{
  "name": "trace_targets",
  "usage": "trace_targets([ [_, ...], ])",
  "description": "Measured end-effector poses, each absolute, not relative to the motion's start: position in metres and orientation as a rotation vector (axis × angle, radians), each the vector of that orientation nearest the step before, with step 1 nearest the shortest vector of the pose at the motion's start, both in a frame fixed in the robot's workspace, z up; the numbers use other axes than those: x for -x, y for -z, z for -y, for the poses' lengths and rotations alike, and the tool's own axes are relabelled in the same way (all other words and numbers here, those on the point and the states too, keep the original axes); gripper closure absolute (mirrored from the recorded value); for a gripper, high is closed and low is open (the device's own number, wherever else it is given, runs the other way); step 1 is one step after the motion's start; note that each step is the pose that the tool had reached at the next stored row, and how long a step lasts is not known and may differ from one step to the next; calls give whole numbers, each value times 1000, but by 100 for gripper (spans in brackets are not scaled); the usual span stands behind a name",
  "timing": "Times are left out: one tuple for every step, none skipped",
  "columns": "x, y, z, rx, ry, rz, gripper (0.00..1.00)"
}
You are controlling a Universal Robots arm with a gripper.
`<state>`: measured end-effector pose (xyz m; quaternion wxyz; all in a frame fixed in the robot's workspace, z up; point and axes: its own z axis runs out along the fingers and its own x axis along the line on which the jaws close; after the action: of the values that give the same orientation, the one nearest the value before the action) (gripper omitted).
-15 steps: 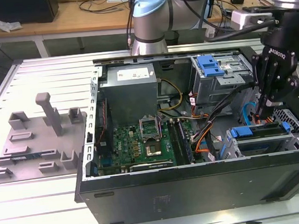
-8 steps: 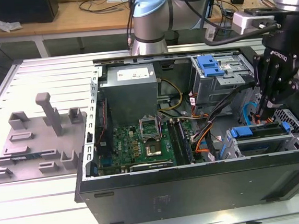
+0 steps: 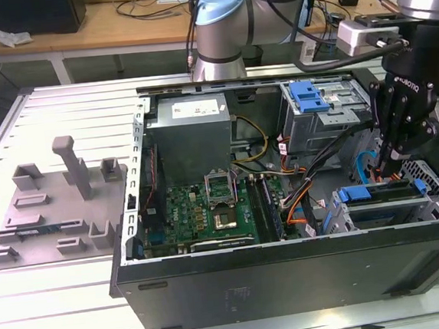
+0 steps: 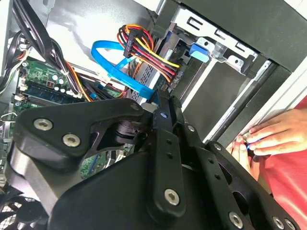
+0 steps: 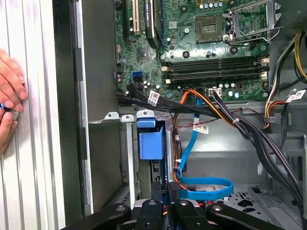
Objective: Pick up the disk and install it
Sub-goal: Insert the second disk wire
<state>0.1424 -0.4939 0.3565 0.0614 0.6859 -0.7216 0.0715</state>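
Observation:
The disk [image 3: 383,209] lies flat in the low drive bay at the exterior view's right end of the open computer case, its blue carrier frame [image 3: 363,193] on top. The first wrist view shows that blue carrier [image 5: 150,143] seated between the bay's metal rails. My black gripper [image 3: 387,167] hangs just above the bay's far side, fingers pointing down and nearly closed. In both wrist views the fingertips [image 5: 173,187] are slightly apart beside a light blue data cable [image 5: 206,188], most likely with something thin between them. The gripper [image 4: 160,103] sits close to that cable's plug.
A person's hand [image 5: 9,96] rests on the slatted table right beside the case wall. A blue latch piece [image 3: 309,95] tops the upper metal drive cage. Bundles of coloured wires [image 4: 148,50] cross near the bay. A grey fixture plate [image 3: 54,202] lies at the exterior view's left.

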Motion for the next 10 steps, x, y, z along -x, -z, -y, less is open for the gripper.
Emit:
trace_targets([
  [-142,-357,494,-2077,-218,2182,84],
  [-138,-356,499,-2097,-225,2180,84],
  [-138,-356,500,-2100,-226,2181,84],
  [-138,-356,500,-2100,-226,2181,84],
  [-138,-356,500,-2100,-225,2181,84],
  [-138,-357,501,-2100,-224,2182,84],
  [-138,-356,501,-2102,-221,2183,84],
  [-138,-356,502,-2104,-217,2185,84],
  [-138,-356,503,-2105,-215,2186,84],
  [-138,-356,504,-2107,-211,2189,84],
])
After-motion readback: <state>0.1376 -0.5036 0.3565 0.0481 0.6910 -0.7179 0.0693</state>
